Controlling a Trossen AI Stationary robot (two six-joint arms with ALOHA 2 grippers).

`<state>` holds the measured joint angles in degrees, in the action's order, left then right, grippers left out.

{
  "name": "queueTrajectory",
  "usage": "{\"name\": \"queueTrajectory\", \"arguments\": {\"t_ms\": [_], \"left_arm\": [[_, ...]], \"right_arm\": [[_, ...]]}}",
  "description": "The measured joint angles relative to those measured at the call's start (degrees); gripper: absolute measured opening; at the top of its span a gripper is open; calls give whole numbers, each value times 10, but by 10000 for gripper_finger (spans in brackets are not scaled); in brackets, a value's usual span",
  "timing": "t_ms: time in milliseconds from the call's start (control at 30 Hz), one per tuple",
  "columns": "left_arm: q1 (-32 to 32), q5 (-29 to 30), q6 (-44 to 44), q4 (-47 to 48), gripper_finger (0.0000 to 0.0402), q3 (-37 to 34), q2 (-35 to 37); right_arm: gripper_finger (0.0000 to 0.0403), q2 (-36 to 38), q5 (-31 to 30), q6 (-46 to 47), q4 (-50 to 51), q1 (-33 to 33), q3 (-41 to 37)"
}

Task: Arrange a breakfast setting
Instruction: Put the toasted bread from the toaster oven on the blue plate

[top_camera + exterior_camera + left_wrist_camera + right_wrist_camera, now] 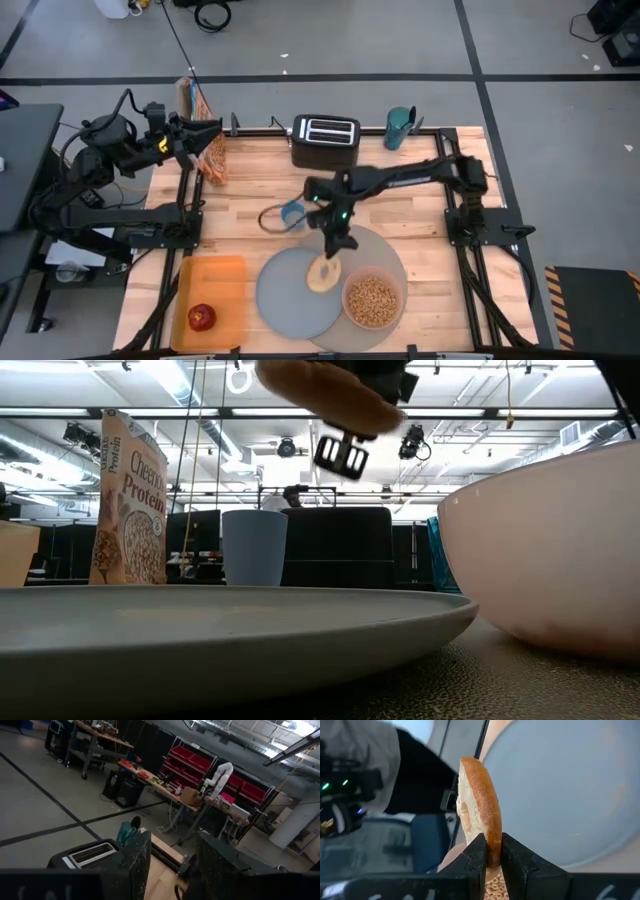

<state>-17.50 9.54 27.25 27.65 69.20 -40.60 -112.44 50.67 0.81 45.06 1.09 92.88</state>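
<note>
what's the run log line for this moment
right gripper: shut on bagel half, above grey-blue plate | left gripper: open, parked by cereal box

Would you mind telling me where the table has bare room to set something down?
Free: the wood between the toaster and the right arm's base, and the front right corner beside the pink bowl. Crowded: the mat area, where the right pincer holds the bagel half over the plate.

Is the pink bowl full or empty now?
Full: the high view shows the pink bowl filled with cereal, beside the grey-blue plate.
</note>
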Motion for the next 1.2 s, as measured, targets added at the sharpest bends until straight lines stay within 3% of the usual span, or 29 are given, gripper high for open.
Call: {"name": "queueTrajectory", "arguments": {"t_ms": [400, 700, 1200], "left_arm": [[0, 0, 7, 1, 162, 0, -1], [0, 0, 4, 13, 162, 0, -2], [0, -23, -13, 28, 162, 0, 3]], "right_arm": [[55, -103, 43, -5, -69, -59, 0], [55, -103, 2, 21, -130, -66, 0], [55, -122, -44, -26, -144, -74, -17]]}}
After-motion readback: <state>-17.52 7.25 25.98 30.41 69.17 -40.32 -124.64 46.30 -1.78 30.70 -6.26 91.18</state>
